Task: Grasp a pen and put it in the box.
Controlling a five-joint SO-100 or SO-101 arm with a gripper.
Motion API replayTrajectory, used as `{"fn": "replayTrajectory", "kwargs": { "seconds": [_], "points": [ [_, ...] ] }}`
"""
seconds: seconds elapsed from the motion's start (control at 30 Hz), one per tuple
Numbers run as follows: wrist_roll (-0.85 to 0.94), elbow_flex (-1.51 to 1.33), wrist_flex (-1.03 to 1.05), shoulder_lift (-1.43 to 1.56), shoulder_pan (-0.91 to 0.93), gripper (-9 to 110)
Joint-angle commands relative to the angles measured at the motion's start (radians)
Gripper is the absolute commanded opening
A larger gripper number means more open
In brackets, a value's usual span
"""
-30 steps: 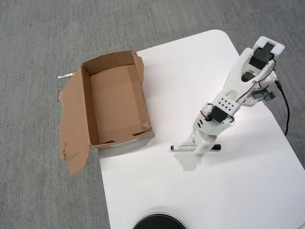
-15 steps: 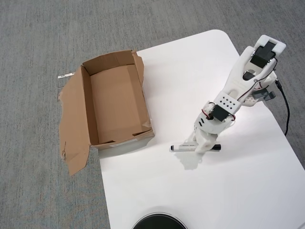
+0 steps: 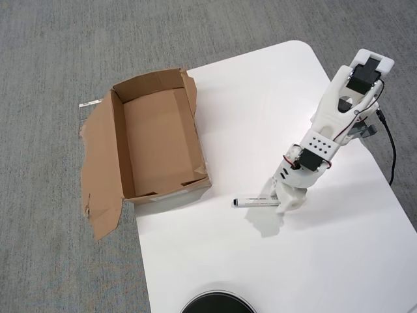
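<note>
1. The pen (image 3: pixel 255 202), a slim white marker with a dark cap end pointing left in the overhead view, lies on the white table (image 3: pixel 260 98) near the table's front-left part, just beyond the box's near corner.
2. Its long axis runs almost level across the view, left to right, with only a slight tilt.
3. The gripper (image 3: pixel 280 203) sits at the pen's right-hand end, low over the table. The white fingers overlap the barrel's tail there, so the pen extends leftward away from the hand.
4. From above I cannot tell whether the fingers stand apart or have closed on the barrel; the arm's own body hides the gap. The pen looks flat on the table, not lifted, though that is a judgement.
5. The box (image 3: pixel 117 130), brown corrugated cardboard with ragged flaps and one wide flap spread flat on the carpet (image 3: pixel 52 45) side, stands to the left of the pen, partly overhanging the table edge. Its inside appears empty.
6. The relation that matters: the box opening lies up and to the left of the pen, so a carry would run roughly along the pen's own axis and then away toward the far side.
7. A grasp this near the tail end may let the capped end droop.
8. A dark round object (image 3: pixel 217 304) shows at the bottom edge; what it is I cannot say.
</note>
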State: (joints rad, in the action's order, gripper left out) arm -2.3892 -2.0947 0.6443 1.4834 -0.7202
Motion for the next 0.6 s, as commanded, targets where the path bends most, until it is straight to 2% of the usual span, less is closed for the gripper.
{"fn": "replayTrajectory", "kwargs": {
  "seconds": [0.0, 0.2, 0.43, 0.57],
  "points": [
    [0.004, 0.007, -0.003, -0.064, -0.015, 18],
    [0.004, 0.047, -0.003, -0.092, -0.015, 17],
    [0.005, 0.048, -0.003, -0.094, -0.013, -1],
    [0.005, 0.048, -0.003, -0.094, -0.015, 1]
  ]
}}
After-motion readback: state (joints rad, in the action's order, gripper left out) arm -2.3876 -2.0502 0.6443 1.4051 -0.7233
